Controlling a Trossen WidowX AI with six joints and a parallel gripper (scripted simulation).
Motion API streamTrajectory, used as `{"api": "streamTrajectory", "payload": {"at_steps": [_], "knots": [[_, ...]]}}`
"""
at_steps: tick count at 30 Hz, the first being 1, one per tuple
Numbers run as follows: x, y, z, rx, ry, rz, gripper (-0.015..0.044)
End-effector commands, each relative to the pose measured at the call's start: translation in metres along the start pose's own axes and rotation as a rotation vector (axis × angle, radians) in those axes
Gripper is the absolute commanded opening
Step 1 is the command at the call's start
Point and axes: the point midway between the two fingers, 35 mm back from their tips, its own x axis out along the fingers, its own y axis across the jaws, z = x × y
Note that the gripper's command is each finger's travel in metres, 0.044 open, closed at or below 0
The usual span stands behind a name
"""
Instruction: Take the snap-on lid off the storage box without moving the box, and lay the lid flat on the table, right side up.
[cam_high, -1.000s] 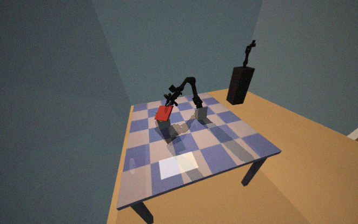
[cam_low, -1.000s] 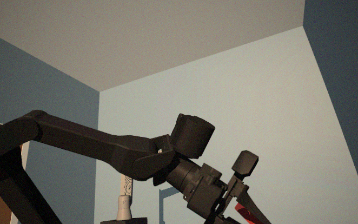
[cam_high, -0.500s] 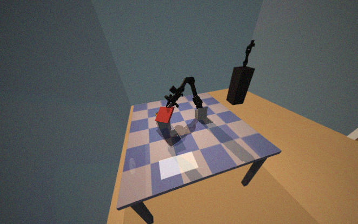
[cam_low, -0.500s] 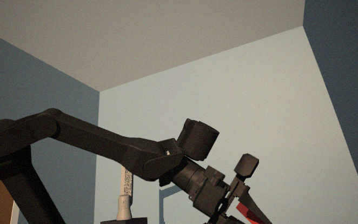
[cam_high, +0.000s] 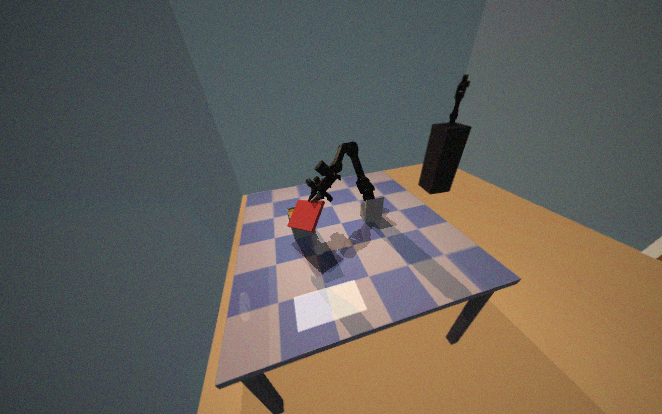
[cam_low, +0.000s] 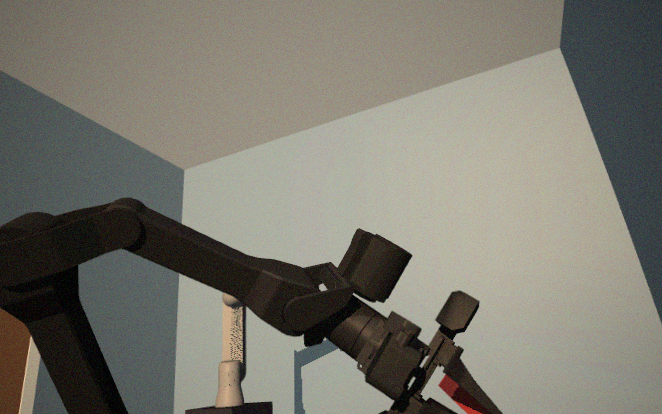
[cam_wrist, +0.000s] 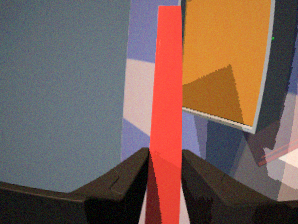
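My gripper (cam_high: 317, 199) (cam_wrist: 164, 155) is shut on the edge of the red lid (cam_high: 306, 215) (cam_wrist: 166, 96) (cam_low: 457, 395). The lid hangs in the air above the table, tilted steeply, nearly on edge. In the wrist view the lid shows edge-on between my fingers. The storage box (cam_wrist: 226, 43) stands open on the table beyond and right of the lid, with an orange inside and grey walls. In the top view only a small orange sliver of the box (cam_high: 290, 212) shows behind the lid's left edge.
The checkered table (cam_high: 400, 290) carries the arm's grey base (cam_high: 372, 207) at the back. A pale bright patch (cam_high: 330, 304) lies near the front. A dark pedestal (cam_high: 444, 157) with a second arm stands on the floor at back right.
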Motion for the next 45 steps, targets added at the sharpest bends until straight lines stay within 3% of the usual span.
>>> {"api": "streamTrajectory", "payload": {"at_steps": [1, 45], "knots": [[0.000, 0.003, -0.010, 0.008, 0.000, 0.007, 0.0000], [0.000, 0.006, -0.098, 0.013, 0.003, 0.008, 0.0000]]}}
